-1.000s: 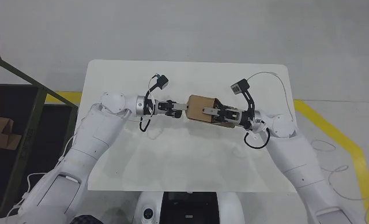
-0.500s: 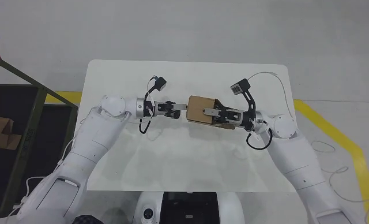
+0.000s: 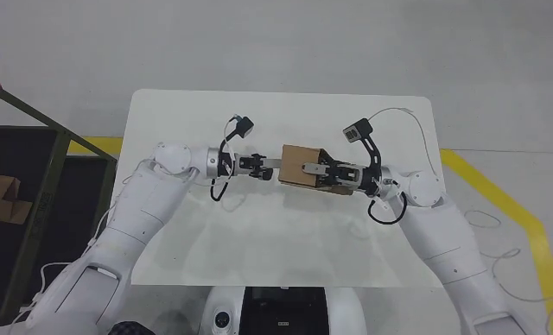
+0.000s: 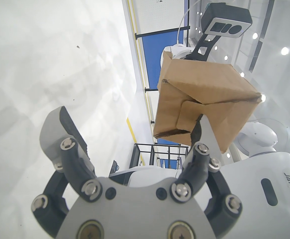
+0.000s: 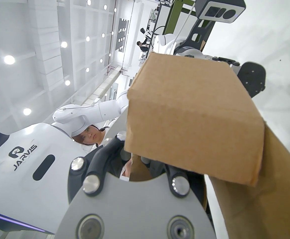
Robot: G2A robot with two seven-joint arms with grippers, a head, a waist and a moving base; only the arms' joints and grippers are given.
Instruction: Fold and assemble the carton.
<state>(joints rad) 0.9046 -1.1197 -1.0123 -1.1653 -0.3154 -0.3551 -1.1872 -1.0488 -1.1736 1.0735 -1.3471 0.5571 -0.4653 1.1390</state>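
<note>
A brown cardboard carton [image 3: 300,163] is held above the middle of the white table [image 3: 259,240]. My right gripper [image 3: 320,170] is shut on its right-hand wall, with one finger lying over the top panel. In the right wrist view the carton [image 5: 192,118] covers the fingertips, and an unfolded flap [image 5: 264,187] hangs beside it. My left gripper [image 3: 269,166] stands open at the carton's left end. In the left wrist view one fingertip [image 4: 201,123] touches the folded end flaps of the carton [image 4: 204,100], while the other finger [image 4: 62,123] is clear of it.
A dark metal rack [image 3: 34,171] stands off the table's left side. A thin white cable [image 3: 406,112] loops over the table's far right corner. Bare table surface lies in front of and behind the carton.
My left gripper has stayed nearly still by the carton's end. The right gripper and the carton have stayed nearly still.
</note>
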